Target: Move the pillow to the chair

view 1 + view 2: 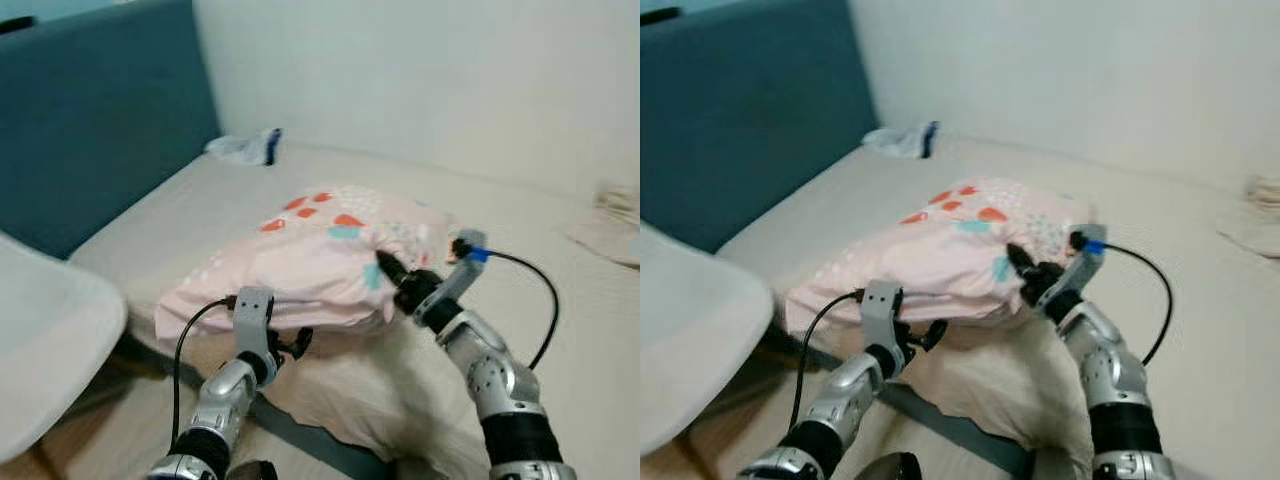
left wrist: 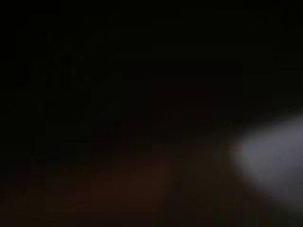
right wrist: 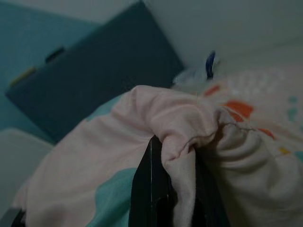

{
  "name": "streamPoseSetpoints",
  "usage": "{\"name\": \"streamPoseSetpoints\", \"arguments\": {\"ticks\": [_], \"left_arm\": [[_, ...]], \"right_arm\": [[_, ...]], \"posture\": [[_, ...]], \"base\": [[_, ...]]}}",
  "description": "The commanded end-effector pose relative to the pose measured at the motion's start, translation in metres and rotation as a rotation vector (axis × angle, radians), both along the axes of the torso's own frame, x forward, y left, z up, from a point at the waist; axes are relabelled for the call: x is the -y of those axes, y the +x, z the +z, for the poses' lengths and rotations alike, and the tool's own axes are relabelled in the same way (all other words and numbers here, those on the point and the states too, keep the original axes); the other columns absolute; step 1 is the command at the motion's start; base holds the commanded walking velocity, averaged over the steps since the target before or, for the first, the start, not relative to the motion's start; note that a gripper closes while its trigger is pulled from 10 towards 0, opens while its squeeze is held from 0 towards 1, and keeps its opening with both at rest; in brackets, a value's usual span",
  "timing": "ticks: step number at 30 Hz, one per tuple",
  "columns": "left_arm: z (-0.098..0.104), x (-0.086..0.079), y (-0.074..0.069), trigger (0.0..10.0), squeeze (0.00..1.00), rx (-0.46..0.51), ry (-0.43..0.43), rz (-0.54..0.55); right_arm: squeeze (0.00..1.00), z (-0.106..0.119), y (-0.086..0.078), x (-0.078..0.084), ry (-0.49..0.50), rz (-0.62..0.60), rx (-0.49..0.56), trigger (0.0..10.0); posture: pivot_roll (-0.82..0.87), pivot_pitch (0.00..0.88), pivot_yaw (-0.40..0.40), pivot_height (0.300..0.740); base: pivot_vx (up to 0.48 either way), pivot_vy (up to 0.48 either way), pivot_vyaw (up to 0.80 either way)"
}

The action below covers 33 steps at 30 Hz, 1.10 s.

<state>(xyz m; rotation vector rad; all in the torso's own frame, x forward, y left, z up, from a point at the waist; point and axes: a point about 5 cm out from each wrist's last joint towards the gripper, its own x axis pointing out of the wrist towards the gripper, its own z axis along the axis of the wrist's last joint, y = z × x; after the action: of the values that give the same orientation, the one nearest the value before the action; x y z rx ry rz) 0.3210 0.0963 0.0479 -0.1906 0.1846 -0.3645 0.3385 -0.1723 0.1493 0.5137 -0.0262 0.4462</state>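
Now my right gripper (image 1: 388, 268) pinching fold of soft, light pillow (image 1: 310, 258) near bed (image 1: 560, 300) edge; left gripper (image 1: 292, 343) state unclear underneath.

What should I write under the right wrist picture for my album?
Right gripper pinching a fold of the pale pink patterned pillow, dark teal headboard behind.

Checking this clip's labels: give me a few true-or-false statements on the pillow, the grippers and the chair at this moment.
1. The right gripper pinches a fold of the pillow. True.
2. The pillow already lies on the chair. False: it rests on the bed.
3. The left gripper is at the pillow's near edge. True.
4. The headboard is red. False: it is dark teal.
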Motion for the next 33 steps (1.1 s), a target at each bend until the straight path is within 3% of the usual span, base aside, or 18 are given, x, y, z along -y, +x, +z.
{"name": "streamPoseSetpoints", "arguments": {"ticks": [1,16,26,27,28,29,33], "left_arm": [[0.002,-0.009,0.004,10.0,0.00,0.008,-0.005,0.050],[0.011,-0.025,0.014,10.0,0.00,0.053,0.037,0.181],[0.017,-0.031,0.019,10.0,0.00,0.072,0.052,0.219],[0.018,-0.029,0.019,10.0,0.00,0.079,0.061,0.219],[0.018,-0.029,0.019,10.0,0.00,0.083,0.066,0.218],[0.019,-0.028,0.019,10.0,0.00,0.088,0.071,0.216],[0.019,-0.026,0.019,10.0,0.00,0.097,0.074,0.215]], "right_arm": [[0.00,0.006,0.005,-0.004,0.001,0.001,0.031,0.0],[0.00,0.020,0.016,-0.016,0.008,0.017,0.087,0.0],[0.00,0.033,0.021,-0.030,-0.040,0.050,0.131,0.0],[0.00,0.034,0.022,-0.034,-0.068,0.062,0.144,7.9],[0.00,0.035,0.022,-0.035,-0.070,0.064,0.152,7.9],[0.00,0.037,0.021,-0.036,-0.064,0.066,0.168,10.0],[0.00,0.041,0.020,-0.038,-0.054,0.075,0.192,10.0]], "posture": [[-0.07,0.000,0.054,0.659],[-0.07,0.000,0.042,0.737],[-0.07,0.000,0.026,0.740],[-0.07,0.000,0.024,0.740],[-0.07,0.000,0.023,0.740],[-0.06,0.000,0.022,0.740],[-0.06,0.000,0.021,0.740]], "base": [[0.000,0.000,0.00],[0.000,0.000,0.00],[0.000,0.000,0.00],[0.000,0.000,0.00],[0.000,0.000,0.00],[0.000,0.000,0.00],[0.000,0.000,0.38]]}}
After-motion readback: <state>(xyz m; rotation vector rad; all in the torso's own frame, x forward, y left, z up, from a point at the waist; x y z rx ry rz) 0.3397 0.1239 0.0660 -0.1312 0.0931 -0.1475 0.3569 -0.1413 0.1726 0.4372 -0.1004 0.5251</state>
